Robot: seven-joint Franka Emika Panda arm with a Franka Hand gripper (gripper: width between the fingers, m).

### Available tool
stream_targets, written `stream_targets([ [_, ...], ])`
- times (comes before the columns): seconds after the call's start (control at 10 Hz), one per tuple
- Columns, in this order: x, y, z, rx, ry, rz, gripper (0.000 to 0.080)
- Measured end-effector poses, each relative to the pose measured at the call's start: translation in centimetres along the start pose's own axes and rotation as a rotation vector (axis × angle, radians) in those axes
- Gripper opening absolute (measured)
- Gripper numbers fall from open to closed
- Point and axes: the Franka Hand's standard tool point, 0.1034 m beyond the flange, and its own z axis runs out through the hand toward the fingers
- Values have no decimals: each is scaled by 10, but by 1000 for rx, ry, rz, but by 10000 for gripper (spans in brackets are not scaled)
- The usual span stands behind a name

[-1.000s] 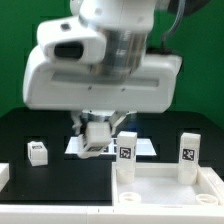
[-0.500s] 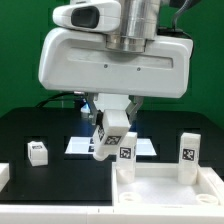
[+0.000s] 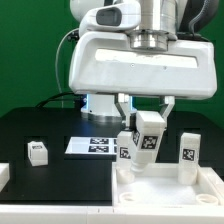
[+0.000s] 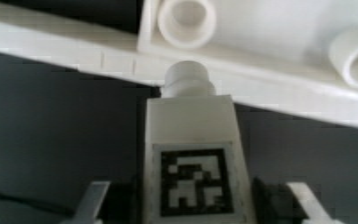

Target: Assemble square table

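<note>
My gripper is shut on a white leg with a black-and-white tag, and the leg hangs tilted in the air. It hovers by the front left edge of the white square table top. A leg stands upright on the top just behind the held one, and another leg stands at the back right. In the wrist view the held leg sits between the fingers. Its rounded peg points at the top's rim, near a round socket.
A loose tagged leg lies on the black table at the exterior view's left. The marker board lies flat behind the table top. A white part shows at the left edge. A green backdrop closes off the rear.
The arm has swung to the exterior view's right with the leg in its grip, from over the black table in front of the marker board to the table top's front left edge. The other parts have not moved.
</note>
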Motion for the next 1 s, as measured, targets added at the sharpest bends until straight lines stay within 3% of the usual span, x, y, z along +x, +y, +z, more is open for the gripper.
stream_targets([
  [0.2,-3,9,2,-35,86,-32,285],
  [0.3,-5,9,3,-36,87,-32,285],
  [0.4,-6,6,3,-32,81,-33,285],
  [0.6,-3,-29,5,13,83,21,285],
  [1.0,-2,-32,5,20,85,18,285],
])
